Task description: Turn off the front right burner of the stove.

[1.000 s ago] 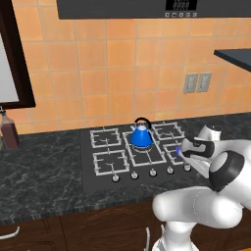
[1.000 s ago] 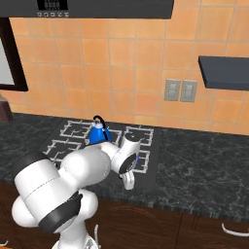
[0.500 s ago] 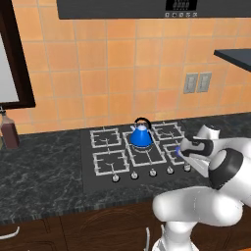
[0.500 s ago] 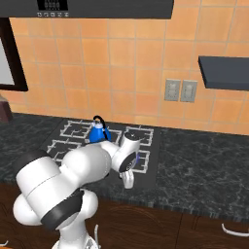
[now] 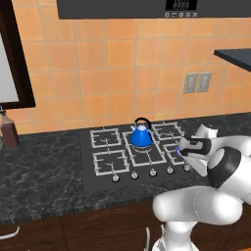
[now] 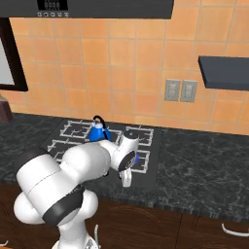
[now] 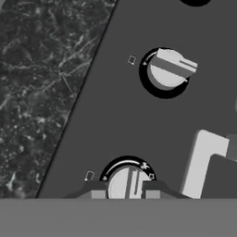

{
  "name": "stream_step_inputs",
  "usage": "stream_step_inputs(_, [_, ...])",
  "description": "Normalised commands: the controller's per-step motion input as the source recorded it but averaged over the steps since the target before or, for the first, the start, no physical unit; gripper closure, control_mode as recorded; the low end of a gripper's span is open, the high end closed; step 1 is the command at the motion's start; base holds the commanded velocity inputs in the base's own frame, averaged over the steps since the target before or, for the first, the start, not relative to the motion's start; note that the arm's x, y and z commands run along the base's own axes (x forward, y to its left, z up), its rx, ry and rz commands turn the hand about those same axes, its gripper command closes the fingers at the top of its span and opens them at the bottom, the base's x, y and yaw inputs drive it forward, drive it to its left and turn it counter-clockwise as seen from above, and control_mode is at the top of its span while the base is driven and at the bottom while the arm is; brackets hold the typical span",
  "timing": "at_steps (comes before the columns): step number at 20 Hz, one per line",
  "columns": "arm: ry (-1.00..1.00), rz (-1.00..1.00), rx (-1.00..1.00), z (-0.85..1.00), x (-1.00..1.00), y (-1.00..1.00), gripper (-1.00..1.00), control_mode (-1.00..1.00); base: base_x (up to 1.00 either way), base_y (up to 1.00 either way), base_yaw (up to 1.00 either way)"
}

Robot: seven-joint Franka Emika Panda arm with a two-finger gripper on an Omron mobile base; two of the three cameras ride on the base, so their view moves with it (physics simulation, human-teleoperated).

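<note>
stove: flat black cooktop [image 5: 100, 174] set in dark speckled counter, centre of left base view; five grey wire grates, row of silver knobs along near edge.
front right burner: small grey grate [image 6: 142, 162], centre of right base view; blue at its centre, partly hidden behind the arm.

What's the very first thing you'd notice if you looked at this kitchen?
The big white robot arm bending low over the black stove, its gripper astride a silver knob at the stove's front edge. Next, the bright blue kettle on the middle grate, and a bit of blue flame beside the wrist.
</note>
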Motion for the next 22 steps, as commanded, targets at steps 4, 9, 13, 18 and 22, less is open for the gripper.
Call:
stream_step_inputs(4, [0.0,-0.04,0.0,-0.05,-0.13,0.12,1.0,-1.0,0.0,0.0,0.0])
stream_step_inputs(9, [0.0,-0.18,0.0,0.0,0.0,0.22,1.0,-1.0,0.0,0.0,0.0])
stream_step_inputs(13, [0.0,-0.26,0.0,0.0,-0.01,0.23,1.0,-1.0,0.0,0.0,0.0])
stream_step_inputs(18, [0.0,-0.31,0.02,0.0,-0.1,0.25,1.0,-1.0,0.0,0.0,0.0])
stream_step_inputs(22, [0.0,-0.37,0.06,0.0,-0.07,0.22,1.0,-1.0,0.0,0.0,0.0])
